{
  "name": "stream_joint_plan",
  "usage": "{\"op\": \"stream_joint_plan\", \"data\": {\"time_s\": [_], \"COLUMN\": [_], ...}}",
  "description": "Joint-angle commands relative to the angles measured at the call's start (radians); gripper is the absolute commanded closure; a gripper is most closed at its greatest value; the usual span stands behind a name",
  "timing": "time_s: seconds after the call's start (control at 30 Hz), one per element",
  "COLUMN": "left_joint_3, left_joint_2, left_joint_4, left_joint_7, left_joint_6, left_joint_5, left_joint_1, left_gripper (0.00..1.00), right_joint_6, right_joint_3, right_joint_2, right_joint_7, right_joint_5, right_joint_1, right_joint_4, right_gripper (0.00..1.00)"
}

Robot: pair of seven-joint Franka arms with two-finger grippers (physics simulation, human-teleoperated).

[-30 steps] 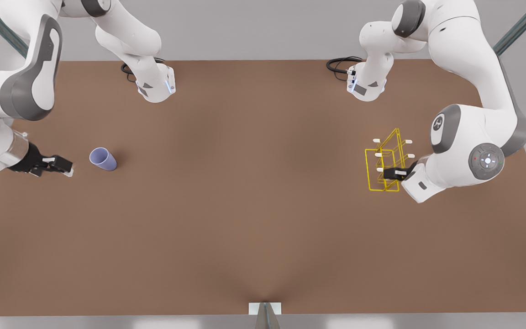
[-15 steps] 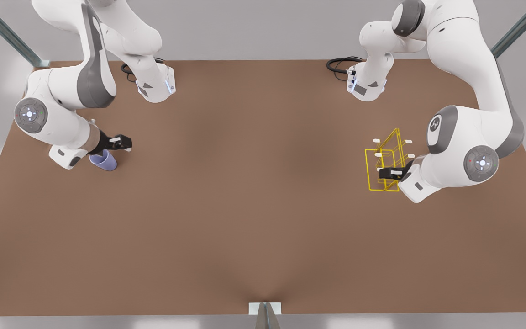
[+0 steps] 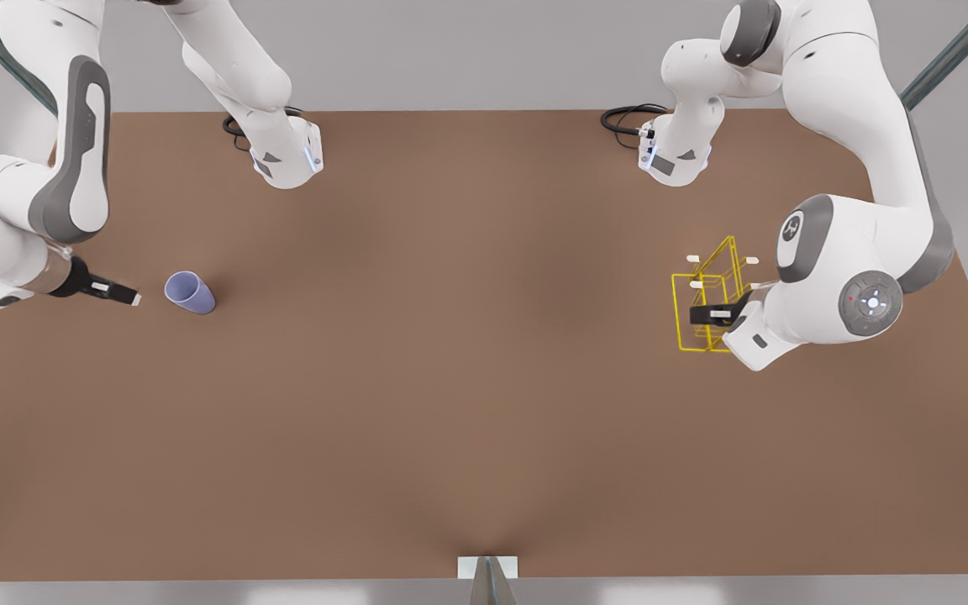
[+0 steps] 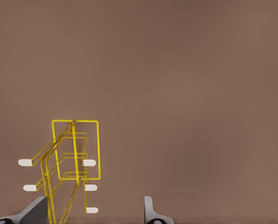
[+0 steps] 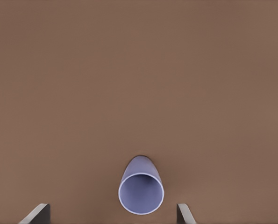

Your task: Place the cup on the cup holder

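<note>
Cup (image 3: pixel 190 292) is standing upright on the brown worktop (image 3: pixel 467 378), mouth open upward, near the worktop edge at the front view's left, about midway between far and near edges. In the right wrist view the cup (image 5: pixel 141 191) is sitting between the two fingertips (image 5: pixel 36 213) but touching neither.

Right end effector (image 3: pixel 124 297) is hovering just beside the cup, on the side toward that same edge, apart from it. Its fingers are standing spread, wider than the cup, and gripping nothing.

Cup holder (image 3: pixel 709 296) is standing upright near the opposite worktop edge, at the front view's right, well apart from the cup. Yellow wire frame, white-tipped pegs (image 3: pixel 692 259) projecting sideways; all pegs are bare.

Left end effector (image 3: pixel 705 315) is hovering above the holder's wire frame. In the left wrist view the cup holder (image 4: pixel 75 154) is lying mostly beside one finger (image 4: pixel 149 212), with the other well clear of the wires. Fingers are standing spread; whether the nearer one is touching the wire, I cannot tell
</note>
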Motion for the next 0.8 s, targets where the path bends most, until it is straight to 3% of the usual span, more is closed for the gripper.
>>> {"op": "stream_joint_plan", "data": {"time_s": [0.0, 0.1, 0.33, 0.47, 0.57, 0.63, 0.77], "left_joint_3": [-0.001, -0.001, -0.001, 0.007, 0.009, 0.009, 0.002], "left_joint_2": [-0.001, -0.003, -0.053, -0.072, -0.082, -0.073, 0.003], "left_joint_4": [-0.013, -0.009, 0.001, 0.05, 0.082, 0.069, 0.038], "left_joint_7": [-0.023, -0.023, -0.023, 0.007, 0.034, 0.095, 0.117], "left_joint_6": [-0.008, -0.005, -0.008, 0.11, 0.153, 0.146, 0.148], "left_joint_5": [0.007, 0.009, 0.007, 0.05, -0.046, -0.039, -0.037], "left_joint_1": [-0.016, -0.006, 0.002, 0.021, 0.093, 0.172, 0.163], "left_gripper": [0.0, 0.0, 0.0, 0.0, 0.0, 0.0, 0.0], "right_joint_6": [0.085, 0.125, 0.134, 0.209, 0.288, 0.374, 0.383], "right_joint_3": [0.019, 0.058, 0.062, 0.069, 0.072, 0.114, 0.14], "right_joint_2": [0.022, 0.036, 0.082, 0.036, -0.03, -0.068, -0.137], "right_joint_7": [0.113, 0.152, 0.147, 0.148, 0.148, 0.288, 0.348], "right_joint_5": [-0.002, -0.002, -0.021, -0.058, -0.056, -0.056, -0.056], "right_joint_1": [0.254, 0.254, 0.237, 0.243, 0.235, 0.238, 0.243], "right_joint_4": [-0.006, -0.046, -0.066, -0.166, -0.259, -0.325, -0.394], "right_gripper": [0.0, 0.0, 0.0, 0.0, 0.0, 0.0, 0.0]}}
